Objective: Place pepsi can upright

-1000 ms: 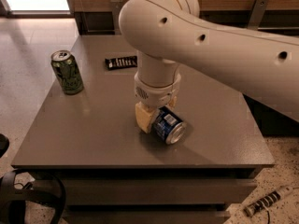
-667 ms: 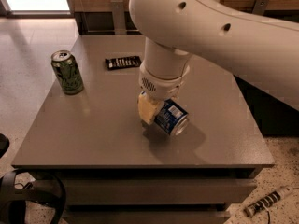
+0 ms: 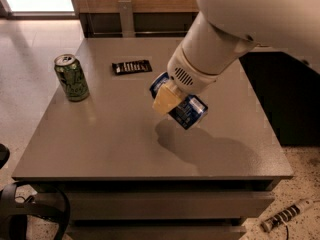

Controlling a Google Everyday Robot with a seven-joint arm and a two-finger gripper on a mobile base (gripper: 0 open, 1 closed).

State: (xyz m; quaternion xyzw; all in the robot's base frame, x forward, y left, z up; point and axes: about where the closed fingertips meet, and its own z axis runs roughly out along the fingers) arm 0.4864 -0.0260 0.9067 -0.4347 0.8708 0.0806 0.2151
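Note:
The pepsi can (image 3: 186, 111) is dark blue with a white label patch. It hangs tilted above the middle of the grey table (image 3: 120, 139), clear of the surface, with its shadow below it. My gripper (image 3: 172, 98) is shut on the can; one cream-coloured finger (image 3: 165, 100) shows across its front. The white arm comes down from the upper right and hides the can's upper part.
A green-and-black patterned can (image 3: 72, 77) stands upright at the table's left side. A flat black packet (image 3: 131, 67) lies at the back centre. A dark cabinet stands to the right. A cable and a power strip (image 3: 285, 215) lie on the floor.
The gripper has lifted the pepsi can off the table and raised it; the can now hangs tilted in the air. The arm has swung up and to the right.

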